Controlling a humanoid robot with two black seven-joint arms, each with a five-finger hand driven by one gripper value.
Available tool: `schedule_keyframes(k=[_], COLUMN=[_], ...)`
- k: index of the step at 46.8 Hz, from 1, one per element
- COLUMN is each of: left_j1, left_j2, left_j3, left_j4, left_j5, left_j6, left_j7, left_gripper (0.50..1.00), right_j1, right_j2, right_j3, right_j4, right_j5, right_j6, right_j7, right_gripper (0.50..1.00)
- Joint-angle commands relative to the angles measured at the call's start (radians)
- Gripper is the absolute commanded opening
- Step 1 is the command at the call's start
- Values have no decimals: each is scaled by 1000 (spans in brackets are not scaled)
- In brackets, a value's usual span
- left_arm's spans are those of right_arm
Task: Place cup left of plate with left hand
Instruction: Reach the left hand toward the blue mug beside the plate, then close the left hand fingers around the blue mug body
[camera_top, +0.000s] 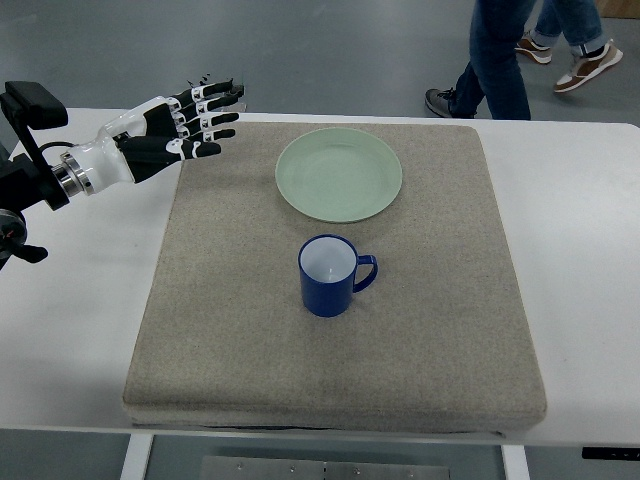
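Note:
A dark blue cup (328, 276) with a white inside stands upright on the grey mat (220, 330), its handle pointing right. A pale green plate (339, 174) lies on the mat just behind the cup. My left hand (200, 122) comes in from the left edge and hovers over the mat's far left corner, well to the left of the plate and far from the cup. Its fingers are stretched out and hold nothing. The right arm is out of view.
The mat lies on a white table (580, 250). Two people's legs and shoes (500, 60) show beyond the table's far edge at the upper right. A black fixture (30, 105) stands at the left edge.

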Motion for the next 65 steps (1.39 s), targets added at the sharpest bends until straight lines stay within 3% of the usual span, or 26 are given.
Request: schedule_keyframes(k=[1, 9, 21, 46, 65], left_j1=[31, 87, 110, 133, 104], left_j2=[-1, -4, -30, -182, -211], left_j3=[1, 20, 98, 103, 147], left_j4=[-37, -96, -97, -11, -10], left_j5=[82, 217, 341, 432, 436], left_j6=[0, 0, 0, 0, 0], left_j7=[-61, -135, -228, -222, -216], left_gripper=[996, 996, 996, 996, 996], right_j1=[0, 0, 0, 0, 0], right_j2=[0, 0, 0, 0, 0], right_j3=[0, 2, 0, 2, 0], right_j4=[0, 0, 0, 0, 0], right_j5=[1, 0, 0, 1, 0], right_j6=[0, 0, 0, 0, 0], right_j7=[0, 0, 0, 0, 0], right_gripper=[934, 934, 934, 934, 934])
